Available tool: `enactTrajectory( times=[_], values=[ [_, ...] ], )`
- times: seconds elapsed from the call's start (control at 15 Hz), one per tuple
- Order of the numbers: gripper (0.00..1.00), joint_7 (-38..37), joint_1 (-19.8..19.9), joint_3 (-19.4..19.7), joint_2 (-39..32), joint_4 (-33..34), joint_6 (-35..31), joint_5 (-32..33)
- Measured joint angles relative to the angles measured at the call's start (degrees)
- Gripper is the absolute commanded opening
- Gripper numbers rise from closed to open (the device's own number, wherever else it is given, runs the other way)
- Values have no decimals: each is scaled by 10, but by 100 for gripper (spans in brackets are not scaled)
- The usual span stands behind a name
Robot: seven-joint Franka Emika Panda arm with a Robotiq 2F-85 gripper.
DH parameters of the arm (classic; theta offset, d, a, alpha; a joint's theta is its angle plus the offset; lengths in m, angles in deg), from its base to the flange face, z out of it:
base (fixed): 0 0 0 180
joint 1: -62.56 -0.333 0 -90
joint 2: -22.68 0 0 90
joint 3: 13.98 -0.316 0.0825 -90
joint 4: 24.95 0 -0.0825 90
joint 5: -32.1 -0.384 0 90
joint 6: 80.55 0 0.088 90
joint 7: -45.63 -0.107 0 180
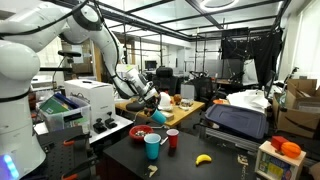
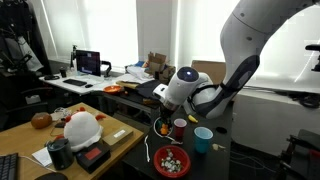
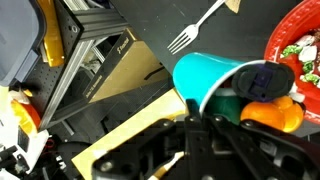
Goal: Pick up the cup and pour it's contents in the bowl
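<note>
leaning toward the bowl (image 1: 140, 132), the cup (image 1: 159, 117) is gripped by the gripper (image 1: 153, 106), closed on its rim, above the desk (image 1: 195, 165). in the wrist view, orange and green pieces (image 3: 270, 112) are seen at the cup's mouth, beside the bowl's rim.

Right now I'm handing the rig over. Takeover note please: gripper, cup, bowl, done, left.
Gripper: shut on the cup, which is lifted and tipped.
Cup: the mouth points toward the bowl. Orange and green pieces sit at the mouth in the wrist view.
Bowl: beside the cup mouth, with small bits inside; whether they came from this cup cannot be told.
Done: pick-up, tilt begun.
Left: finish the pour into the bowl. The teal cup and the red cup stand nearby; leave them.
</note>
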Motion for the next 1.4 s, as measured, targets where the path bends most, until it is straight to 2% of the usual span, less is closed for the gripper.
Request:
enactTrajectory(
  times=[0.2, 0.47, 1.07, 1.2, 1.4],
  values=[
    [1, -5, -28, 22, -2, -21, -2, 0],
    [1, -48, -110, 89, -24, -34, -2, -22],
    [1, -67, -335, 192, -132, -59, 26, -215],
    [1, -67, -361, 218, -156, -70, 29, -247],
    [1, -66, -366, 247, -177, -85, 29, -273]
  ],
)
